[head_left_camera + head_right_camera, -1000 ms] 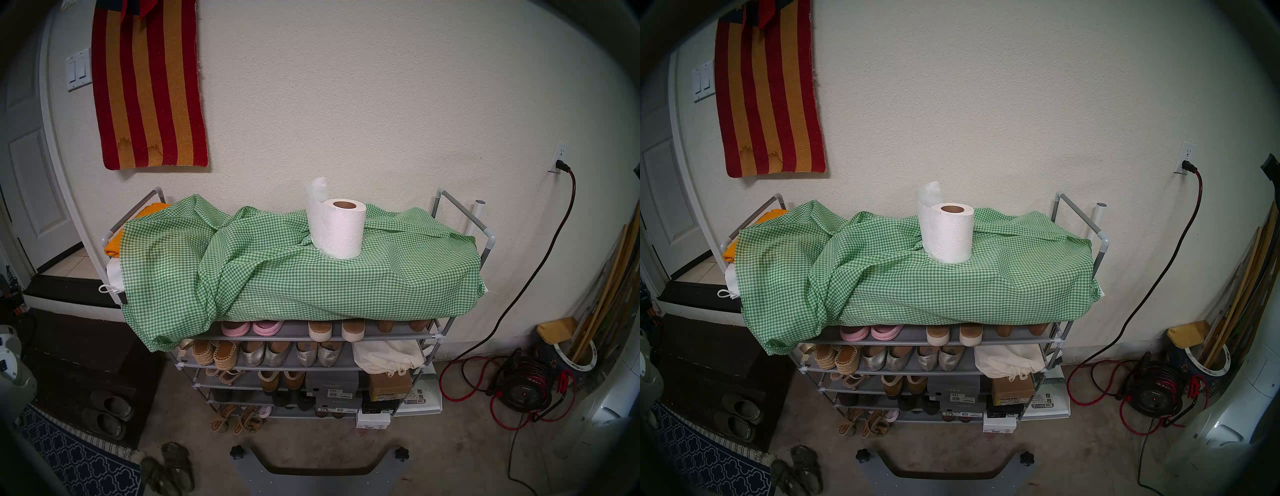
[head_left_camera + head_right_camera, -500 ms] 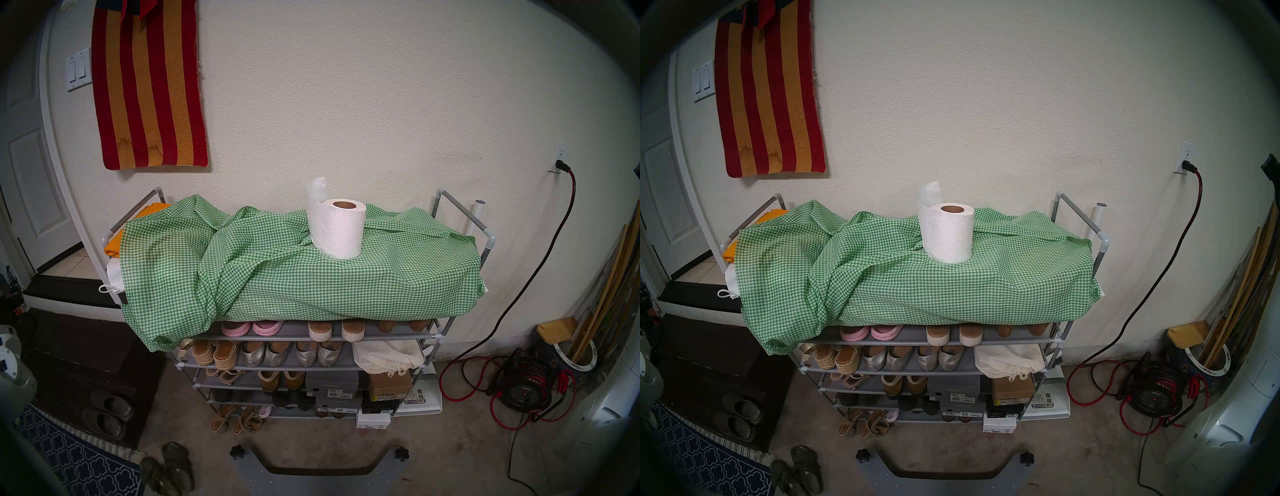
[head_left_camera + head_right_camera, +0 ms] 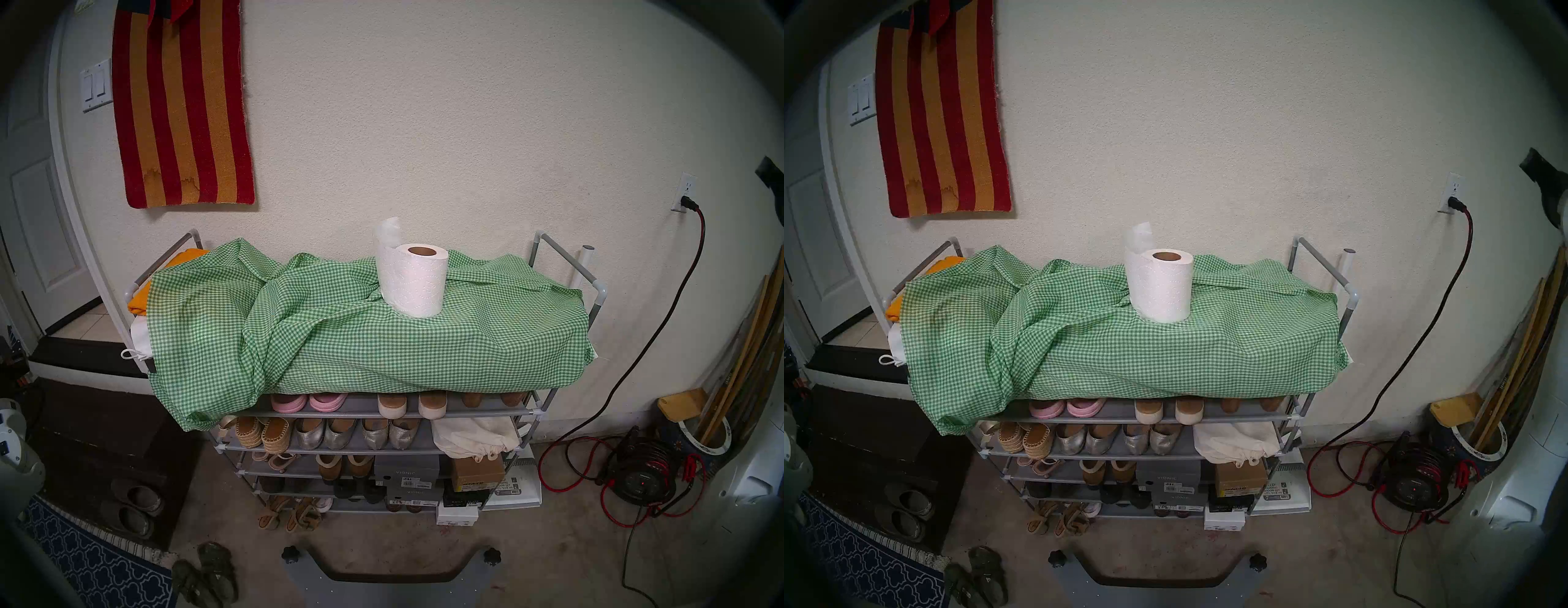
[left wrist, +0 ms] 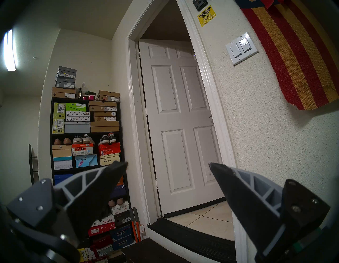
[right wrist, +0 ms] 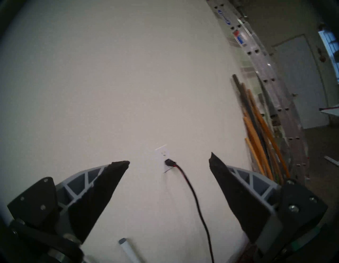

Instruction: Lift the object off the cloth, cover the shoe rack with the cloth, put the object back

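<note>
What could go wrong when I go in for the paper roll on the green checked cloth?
1. The paper roll stands on end on rumpled cloth; an off-centre touch could tip it off the shoe rack.
2. Its loose sheet sticks up behind and may snag or unwind.
3. Both the right gripper and the left gripper are open and face away from the rack, so the approach starts without a wrist view of the roll.

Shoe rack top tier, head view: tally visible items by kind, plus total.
Green-and-white gingham fabric sheet: 1
White paper roll with brown cardboard core: 1
Folded orange cloth: 1
White drawstring fabric bag: 1
Total: 4 visible; anything under the gingham sheet is hidden.
</note>
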Robot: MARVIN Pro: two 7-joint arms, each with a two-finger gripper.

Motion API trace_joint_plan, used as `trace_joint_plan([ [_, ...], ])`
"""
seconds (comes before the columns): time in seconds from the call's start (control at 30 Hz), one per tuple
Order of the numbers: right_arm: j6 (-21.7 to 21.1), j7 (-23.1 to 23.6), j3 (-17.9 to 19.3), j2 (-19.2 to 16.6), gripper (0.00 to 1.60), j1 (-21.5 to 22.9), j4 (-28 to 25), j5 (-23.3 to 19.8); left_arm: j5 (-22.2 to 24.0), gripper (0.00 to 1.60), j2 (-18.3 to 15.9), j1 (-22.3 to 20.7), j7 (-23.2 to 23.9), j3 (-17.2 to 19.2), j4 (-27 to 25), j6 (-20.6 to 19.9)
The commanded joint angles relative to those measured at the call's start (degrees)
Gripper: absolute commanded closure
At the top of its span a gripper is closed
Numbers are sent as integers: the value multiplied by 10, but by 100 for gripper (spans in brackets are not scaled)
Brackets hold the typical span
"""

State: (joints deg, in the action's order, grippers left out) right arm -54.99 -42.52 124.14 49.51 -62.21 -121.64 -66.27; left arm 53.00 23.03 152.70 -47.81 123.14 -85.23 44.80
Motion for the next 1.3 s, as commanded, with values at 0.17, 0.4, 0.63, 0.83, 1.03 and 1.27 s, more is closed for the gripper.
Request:
trace_joint_plan([
  [0.17, 0, 84, -119, -94, 0, -3, -47, -97, 0, 0, -1, 0, 0, 0, 0, 0],
  [0.4, 0, 121, -174, -145, 0, -13, -76, -142, 0, 0, 0, 0, 0, 0, 0, 0],
  [0.63, 0, 154, -231, -179, 0, 19, -117, -178, 0, 0, 0, 0, 0, 0, 0, 0],
  [0.83, 0, 173, -265, -214, 0, 50, -132, -201, 0, 0, 0, 0, 0, 0, 0, 0],
  [1.03, 0, 194, -305, -251, 0, 65, -144, -222, 0, 0, 0, 0, 0, 0, 0, 0],
  [1.27, 0, 226, -361, -307, 0, 109, -151, -249, 0, 0, 0, 0, 0, 0, 0, 0],
])
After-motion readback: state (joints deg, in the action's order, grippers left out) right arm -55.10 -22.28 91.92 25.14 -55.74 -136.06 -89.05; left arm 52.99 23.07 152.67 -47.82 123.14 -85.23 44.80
